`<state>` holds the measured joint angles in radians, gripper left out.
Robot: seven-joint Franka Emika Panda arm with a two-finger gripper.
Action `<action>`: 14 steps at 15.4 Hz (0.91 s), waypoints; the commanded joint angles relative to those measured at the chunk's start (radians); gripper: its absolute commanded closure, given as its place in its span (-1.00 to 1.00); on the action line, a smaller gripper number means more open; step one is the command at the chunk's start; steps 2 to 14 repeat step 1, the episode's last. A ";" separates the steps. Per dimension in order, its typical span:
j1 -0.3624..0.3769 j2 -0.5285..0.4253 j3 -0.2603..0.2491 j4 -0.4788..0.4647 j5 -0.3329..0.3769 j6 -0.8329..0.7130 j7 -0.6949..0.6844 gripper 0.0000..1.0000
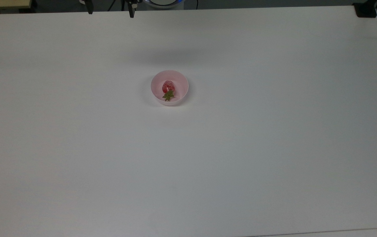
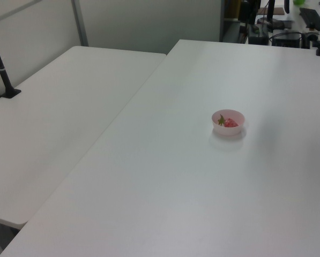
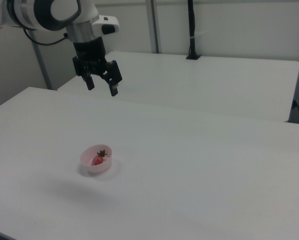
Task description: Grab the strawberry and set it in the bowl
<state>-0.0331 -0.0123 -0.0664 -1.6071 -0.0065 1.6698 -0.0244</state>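
Right view | glossy strawberry (image 3: 97,160) in smooth round bowl (image 3: 88,165) | tool (image 3: 102,88) spread

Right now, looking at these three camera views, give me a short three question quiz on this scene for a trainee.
1. True or false: the strawberry lies inside the bowl.
2. In the right view, the gripper is: A) shut on the strawberry, B) open and raised above the table, C) resting on the bowl's rim.
3. Fill in: in the top view, the strawberry's green cap points toward the picture's ____ edge.

Key: 1 true; 2 B; 3 bottom.
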 commanded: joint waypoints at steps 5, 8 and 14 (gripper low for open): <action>0.027 -0.006 -0.018 -0.002 -0.007 0.016 -0.012 -1.00; 0.027 -0.006 -0.018 -0.002 -0.007 0.016 -0.012 -1.00; 0.027 -0.006 -0.018 -0.002 -0.007 0.016 -0.012 -1.00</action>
